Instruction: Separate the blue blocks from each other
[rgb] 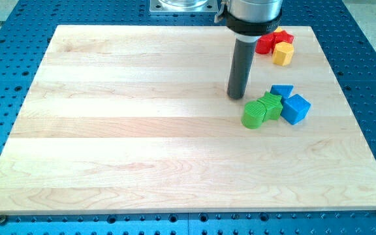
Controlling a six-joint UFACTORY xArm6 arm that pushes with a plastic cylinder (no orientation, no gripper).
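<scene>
Two blue blocks lie at the view's right. A blue triangular block [281, 91] sits just above a blue cube [296, 108], and the two are close or touching. A green star-like block [272, 104] and a green rounded block [254, 114] press against their left side. My tip [236, 97] rests on the board, just left of and slightly above the green blocks, a short gap from the blue triangular block.
A red block [265, 43], a yellow block [282, 54] and a further red and yellow pair [282, 34] cluster at the view's top right, behind the rod. The wooden board [142, 130] lies on a blue perforated table.
</scene>
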